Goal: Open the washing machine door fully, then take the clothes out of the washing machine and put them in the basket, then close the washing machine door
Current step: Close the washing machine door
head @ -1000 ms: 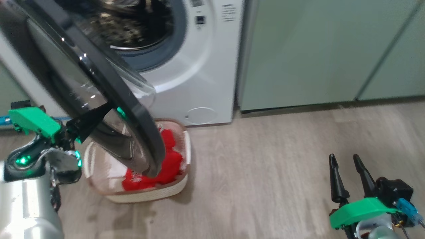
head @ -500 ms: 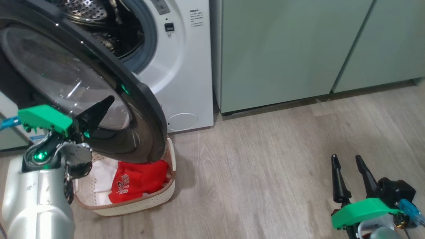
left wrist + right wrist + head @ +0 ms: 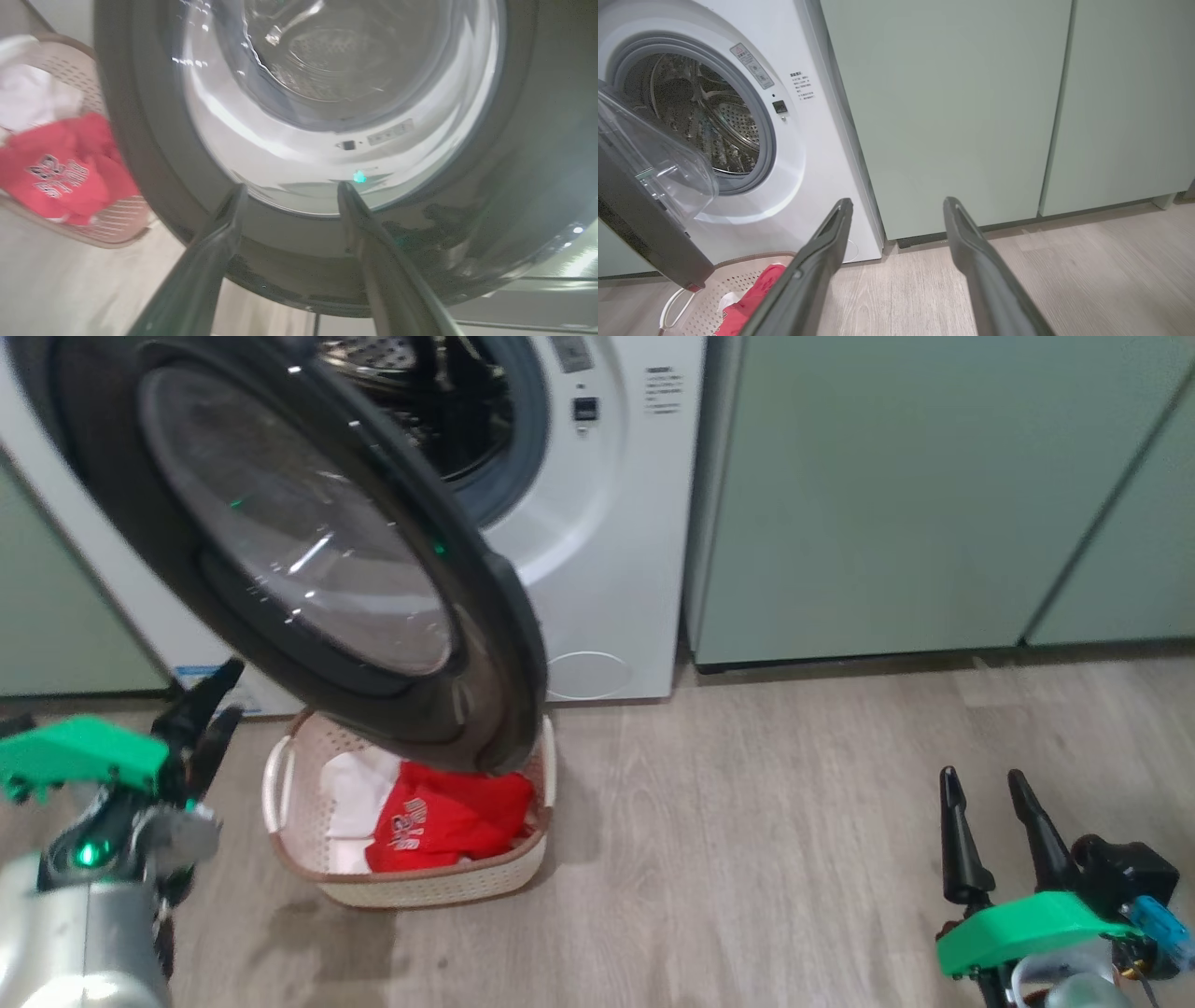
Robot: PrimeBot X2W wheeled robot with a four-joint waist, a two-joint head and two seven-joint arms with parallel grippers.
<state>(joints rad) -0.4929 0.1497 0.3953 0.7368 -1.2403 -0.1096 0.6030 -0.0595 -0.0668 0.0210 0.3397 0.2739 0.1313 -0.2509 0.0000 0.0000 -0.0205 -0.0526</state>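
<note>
The washing machine door (image 3: 504,644) hangs partly open in front of the white washing machine (image 3: 607,523), its black rim above the basket (image 3: 439,887). The clothes lie in the basket: a red jersey (image 3: 448,821) and a white garment (image 3: 350,793). My left gripper (image 3: 224,695) is open at the lower left, a little apart from the door's outer face. In the left wrist view the left gripper (image 3: 292,186) points at the door (image 3: 514,186), nothing between its fingers. My right gripper (image 3: 982,777) is open above the floor, far right.
Pale green cabinets (image 3: 887,495) stand to the right of the washer, and another (image 3: 56,616) to its left. The steel drum (image 3: 705,121) looks dark inside. Wooden floor (image 3: 747,859) stretches between the basket and my right gripper.
My left gripper has opened and drawn back down and left, off the door's outer face. The head camera has shifted, and the door now shows more of its outer face. The right gripper has kept still.
</note>
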